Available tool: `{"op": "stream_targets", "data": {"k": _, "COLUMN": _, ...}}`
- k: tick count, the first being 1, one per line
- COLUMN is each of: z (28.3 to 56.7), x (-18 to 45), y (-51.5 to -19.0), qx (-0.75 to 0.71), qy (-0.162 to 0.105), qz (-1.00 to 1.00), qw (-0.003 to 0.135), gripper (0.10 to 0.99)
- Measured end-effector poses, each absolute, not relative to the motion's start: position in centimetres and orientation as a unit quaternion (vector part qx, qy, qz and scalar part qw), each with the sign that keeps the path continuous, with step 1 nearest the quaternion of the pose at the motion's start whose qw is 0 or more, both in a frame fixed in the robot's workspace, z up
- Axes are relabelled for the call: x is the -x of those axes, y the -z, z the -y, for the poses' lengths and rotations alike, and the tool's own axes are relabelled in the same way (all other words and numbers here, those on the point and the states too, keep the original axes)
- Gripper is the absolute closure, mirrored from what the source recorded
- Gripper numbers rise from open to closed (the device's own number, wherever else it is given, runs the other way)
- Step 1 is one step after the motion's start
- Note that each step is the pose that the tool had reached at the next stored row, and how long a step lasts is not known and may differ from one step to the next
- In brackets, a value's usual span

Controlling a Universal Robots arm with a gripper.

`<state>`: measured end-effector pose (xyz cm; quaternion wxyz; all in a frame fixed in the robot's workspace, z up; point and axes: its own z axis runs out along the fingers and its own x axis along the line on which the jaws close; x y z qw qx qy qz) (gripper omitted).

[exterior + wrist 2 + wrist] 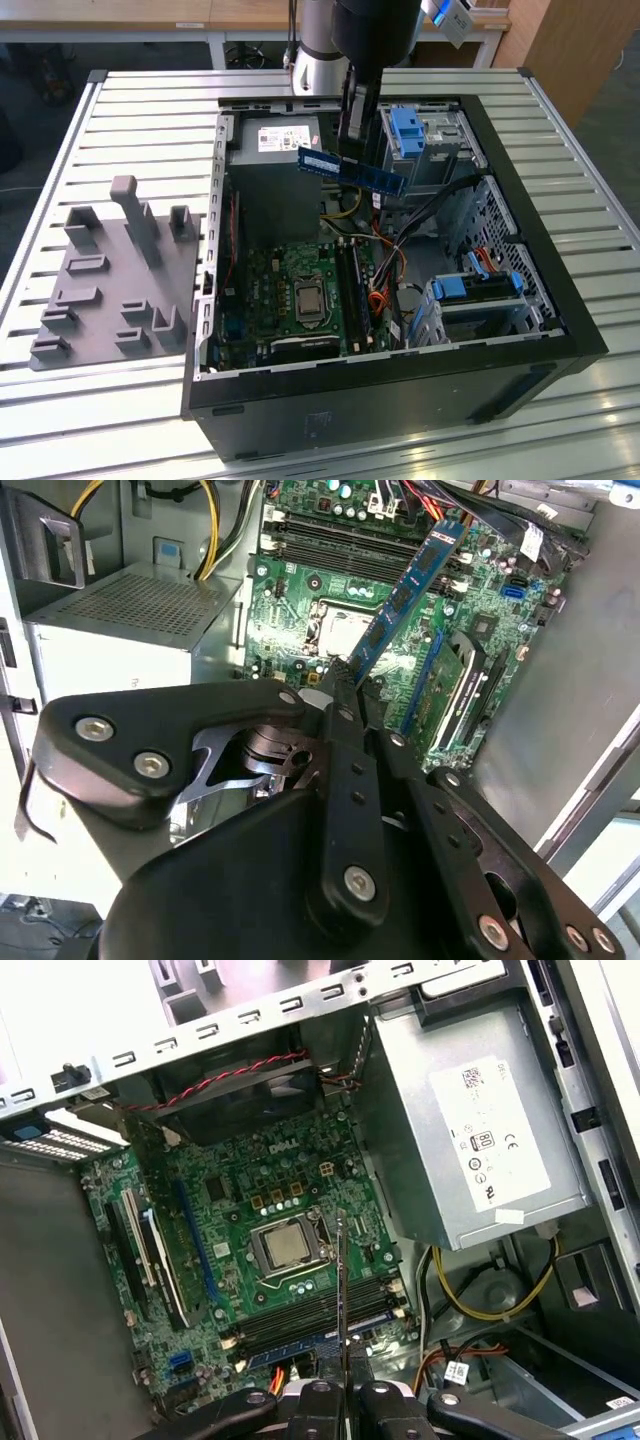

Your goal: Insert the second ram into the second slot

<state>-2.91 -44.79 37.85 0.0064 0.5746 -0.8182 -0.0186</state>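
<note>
Blue second ram: clamped in the jaws, up off the board, roughly level, with an end sticking out on each side of the jaws in the exterior view. Not in a slot.
Second ram, wrist views: in the second wrist view the second ram runs out from the jaws as a long strip with dark chips. In the first wrist view the second ram is edge-on, a thin line straight out from between the jaws.
Gripper: black, jaws narrow, pinching the second ram near its middle. The gripper and gripper are seen from behind the jaws in both wrist views.
Motherboard: green, on the case floor, below the jaws, apart from the second ram.
Memory slots: dark parallel rows beyond the jaws, and the ram's edge line crosses over them. One row looks blue; cannot tell whether a stick sits there.
CPU socket: square metal frame, just past the memory slots from the jaws.
Power supply: grey metal box with a pale label, just beside the jaws.
Drive-bay latch: chunky blue plastic, just beside the jaws, on the side away from the power supply.
Yellow wires: looped near the jaws, next to the power supply.
Case: black tower on its side, open, with the jaws inside its rim.
Fixture plate: grey, with upright pegs, outside the case, well apart from the jaws.
Table: pale slatted metal under the case and the fixture plate.
</note>
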Motion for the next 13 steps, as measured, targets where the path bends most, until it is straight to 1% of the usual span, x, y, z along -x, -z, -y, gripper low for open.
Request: {"op": "stream_targets", "data": {"k": 13, "z": 44.79, "x": 2.91, "y": -37.84, "qx": -0.554, "qy": 0.019, "qz": 0.832, "qw": 0.006, "gripper": 0.949}}
